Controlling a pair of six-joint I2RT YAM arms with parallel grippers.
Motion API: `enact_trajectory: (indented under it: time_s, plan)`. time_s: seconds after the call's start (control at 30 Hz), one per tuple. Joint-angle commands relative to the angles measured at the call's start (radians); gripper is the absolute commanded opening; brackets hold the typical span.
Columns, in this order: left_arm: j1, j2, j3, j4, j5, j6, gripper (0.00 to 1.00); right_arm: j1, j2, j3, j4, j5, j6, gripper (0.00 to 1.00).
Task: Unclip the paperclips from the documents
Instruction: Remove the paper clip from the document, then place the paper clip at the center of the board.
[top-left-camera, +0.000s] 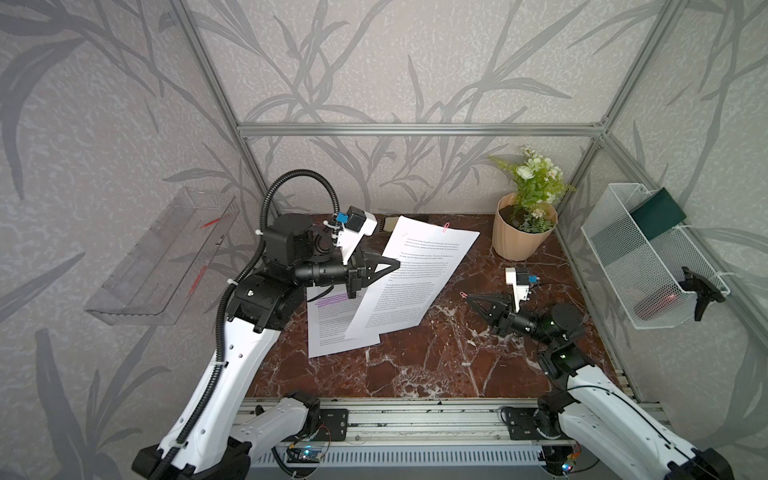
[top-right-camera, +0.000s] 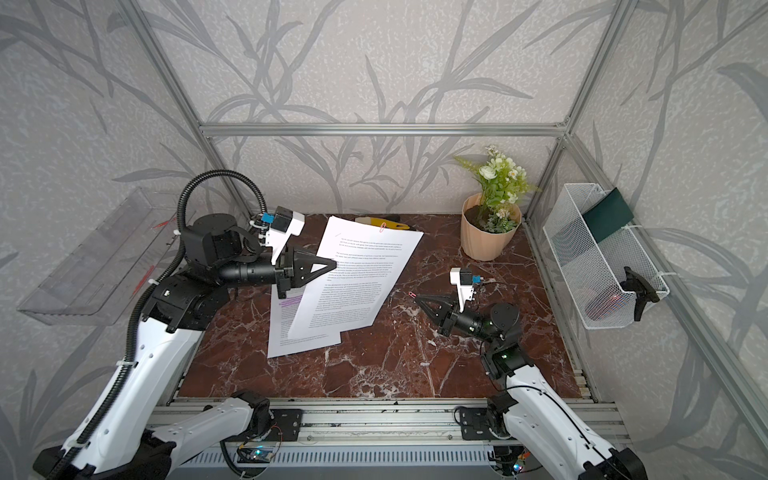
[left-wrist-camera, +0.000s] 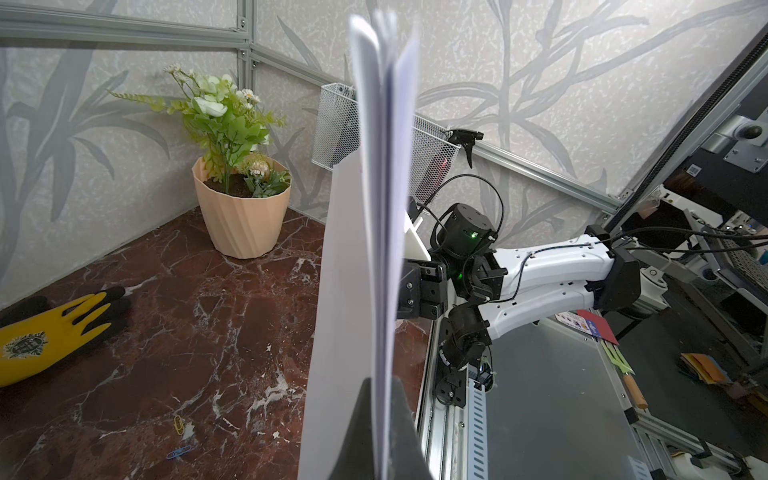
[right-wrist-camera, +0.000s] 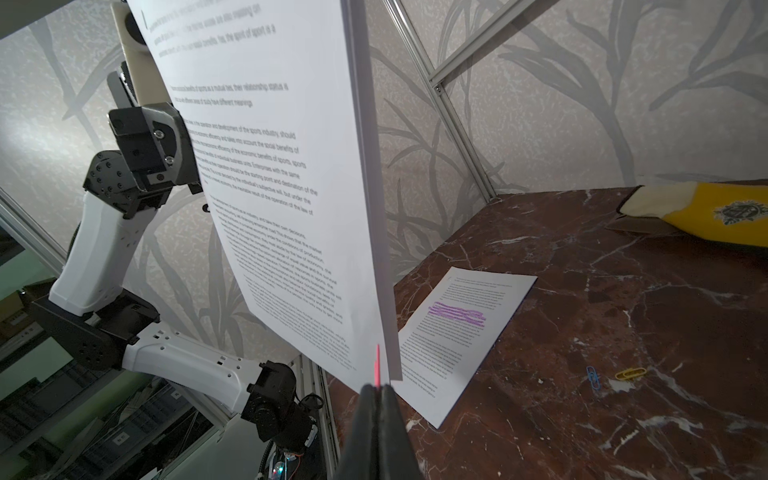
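Left gripper (top-left-camera: 392, 266) clamped on lifted unmarked document (top-left-camera: 415, 266); right gripper (right-wrist-camera: 377, 390) pinched on pink paperclip (right-wrist-camera: 377, 365).
Highlighted document (right-wrist-camera: 461, 324) flat on table (right-wrist-camera: 623, 415), half hidden in both top views; gold clip (right-wrist-camera: 631, 373) and blue clip (right-wrist-camera: 593, 377) loose; second pink clip (top-left-camera: 446, 226) on lifted sheets' far edge.

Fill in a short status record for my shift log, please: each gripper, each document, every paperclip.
left gripper: shut on the unmarked white printed document, raised off the brown marble table
right gripper: shut on a pink-red wire paperclip
other document: white printed document with purple highlighter streaks, flat on the table
clipped: red wire paperclip on the raised document's top edge
loose: gold wire paperclip and blue wire paperclip, on the table
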Motion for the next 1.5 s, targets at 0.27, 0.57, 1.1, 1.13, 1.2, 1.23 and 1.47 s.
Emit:
enact_trajectory:
  time_s: [0.27, 0.57, 1.1, 1.13, 1.2, 1.23, 1.47]
  plan:
    - [0.019, -0.012, 0.030, -0.017, -0.031, 0.047, 0.00, 0.067, 0.234, 0.161, -0.552, 0.216, -0.388, 0.03]
    - [0.022, -0.017, 0.029, -0.022, -0.066, 0.065, 0.00, 0.205, 0.698, 0.350, -0.427, 0.386, -0.361, 0.01]
    - [0.028, -0.049, 0.021, -0.068, -0.080, 0.101, 0.00, 0.272, 1.099, 0.640, -0.503, 0.466, -0.272, 0.19]
    - [0.029, -0.049, 0.021, -0.069, -0.080, 0.103, 0.00, 0.272, 1.095, 0.650, -0.526, 0.468, -0.269, 0.24]
    - [0.028, -0.049, 0.019, -0.071, -0.079, 0.108, 0.00, 0.272, 1.083, 0.672, -0.590, 0.482, -0.271, 0.35]
    - [0.028, -0.048, 0.020, -0.075, -0.078, 0.112, 0.00, 0.272, 1.073, 0.680, -0.623, 0.484, -0.280, 0.41]
    - [0.028, -0.048, 0.017, -0.104, -0.081, 0.154, 0.00, 0.264, 0.972, 0.747, -0.915, 0.525, -0.298, 0.54]
